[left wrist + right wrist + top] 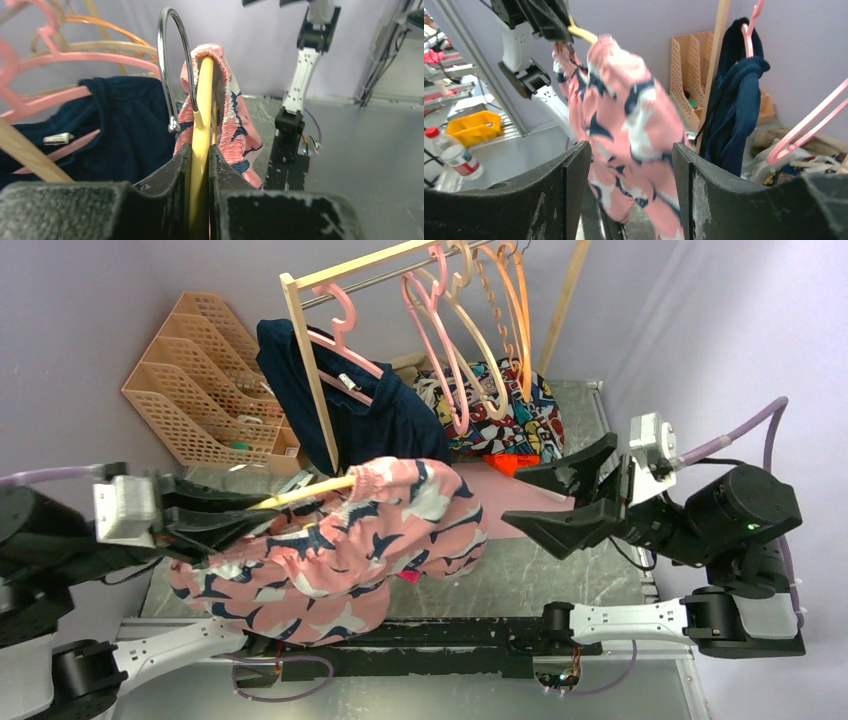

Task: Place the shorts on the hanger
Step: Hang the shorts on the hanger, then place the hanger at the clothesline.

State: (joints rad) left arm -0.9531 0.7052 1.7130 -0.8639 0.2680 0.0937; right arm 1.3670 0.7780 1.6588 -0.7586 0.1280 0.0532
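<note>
The salmon-pink shorts (340, 550) with navy and white blotches hang draped over the pale yellow hanger (305, 493), held up above the table. My left gripper (255, 515) is shut on the hanger. In the left wrist view the yellow bar (204, 100) runs between the jaws of that gripper (200, 149), with the silver hook (172, 60) above and the shorts' waistband (235, 120) around it. My right gripper (515, 497) stands open to the right of the shorts, apart from them. In the right wrist view the shorts (624, 115) hang blurred beyond the open right gripper (631, 150).
A wooden rack (305, 360) at the back carries pink hangers (440, 330), orange and beige hangers (505, 300) and a navy garment (385, 410). Cartoon-print cloth (510, 415) lies behind a pink mat (495, 505). A beige file organiser (200, 380) stands back left.
</note>
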